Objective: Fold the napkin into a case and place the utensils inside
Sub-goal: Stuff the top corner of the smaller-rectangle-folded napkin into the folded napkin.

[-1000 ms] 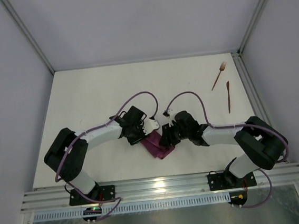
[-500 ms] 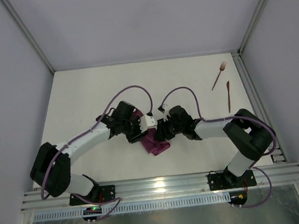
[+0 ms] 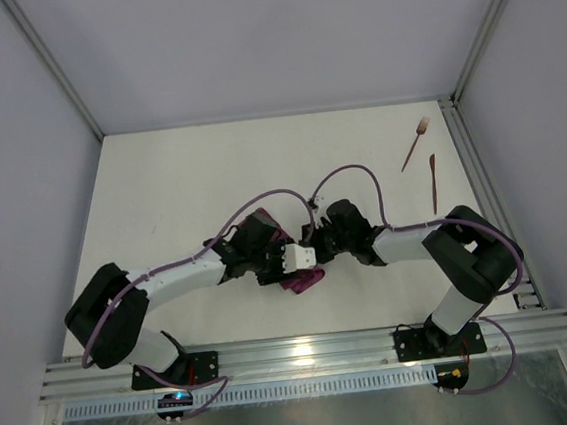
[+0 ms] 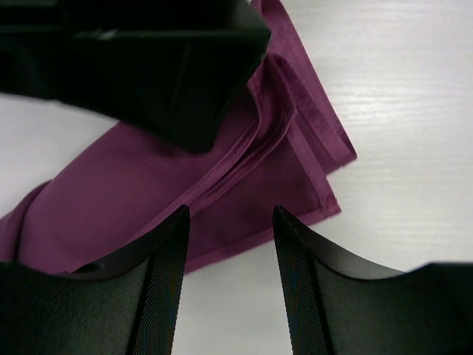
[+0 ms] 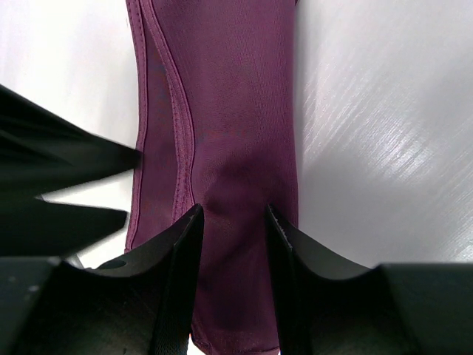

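One napkin (image 3: pixel 308 279), one fork (image 3: pixel 414 147), one knife (image 3: pixel 434 184) and two grippers are in view; all of them are over a white table (image 3: pixel 180 182). The napkin is plain plum-purple cloth, folded over on itself in several layers, with stitched hems and soft creases showing; it lies a little toward 6 o'clock from the table's middle, and the two wrists meeting over it cover most of it from above. In the left wrist view its folded band runs from 8 o'clock up to 1 o'clock, with a squared corner at 4 o'clock; in the right wrist view it is a narrow strip running straight from 12 to 6 o'clock. From above, too little shows to give its long axis.

The left gripper (image 4: pixel 229 218) is released, its fingers spread above the cloth's lower edge, with bare table between them. The right gripper (image 5: pixel 233 214) has the strip filling the gap between its fingers; I cannot tell whether they pinch it or only straddle it.

The fork and knife lie at 2 o'clock on the table, well apart from the napkin; the fork's pale tines point to 1 o'clock; the knife lies along 12 to 6, just beside the fork at its 5 o'clock and not touching it.
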Robot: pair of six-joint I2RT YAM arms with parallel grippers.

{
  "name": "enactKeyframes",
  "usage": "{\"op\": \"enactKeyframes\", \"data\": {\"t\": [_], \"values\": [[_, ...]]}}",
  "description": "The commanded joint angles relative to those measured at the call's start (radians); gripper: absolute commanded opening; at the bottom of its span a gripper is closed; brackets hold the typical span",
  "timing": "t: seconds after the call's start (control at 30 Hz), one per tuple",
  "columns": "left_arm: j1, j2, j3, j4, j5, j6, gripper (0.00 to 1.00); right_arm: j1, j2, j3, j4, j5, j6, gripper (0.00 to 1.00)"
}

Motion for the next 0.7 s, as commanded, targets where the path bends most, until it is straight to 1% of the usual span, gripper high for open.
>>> {"op": "enactKeyframes", "data": {"t": [0.0,0.1,0.23,0.43,0.5,0.53,0.6,0.63,0.67], "values": [[-0.055,0.074,0.004,0.215,-0.172,-0.02,0.51,-0.002,-0.02,-0.016,0.024,-0.002,0.006,0.43],[-0.055,0.113,0.011,0.212,-0.171,-0.002,0.5,-0.004,-0.029,-0.022,0.027,-0.009,0.001,0.43],[-0.056,0.119,0.019,0.186,-0.101,0.008,0.5,-0.013,-0.026,-0.031,0.03,-0.021,-0.005,0.43],[-0.076,0.162,0.05,0.097,-0.094,0.047,0.5,-0.027,-0.029,-0.042,0.05,-0.035,0.001,0.43],[-0.087,0.173,0.057,0.071,-0.122,0.063,0.49,-0.033,-0.031,-0.044,0.05,-0.038,0.001,0.43],[-0.091,0.179,0.057,0.069,-0.136,0.066,0.47,-0.033,-0.032,-0.042,0.05,-0.041,0.001,0.43],[-0.102,0.19,0.062,0.065,-0.168,0.066,0.32,-0.035,-0.037,-0.041,0.05,-0.041,0.001,0.43],[-0.105,0.196,0.063,0.071,-0.177,0.058,0.18,-0.035,-0.037,-0.042,0.047,-0.043,0.001,0.43],[-0.107,0.194,0.065,0.078,-0.182,0.026,0.13,-0.036,-0.038,-0.041,0.047,-0.043,-0.001,0.43]]}}
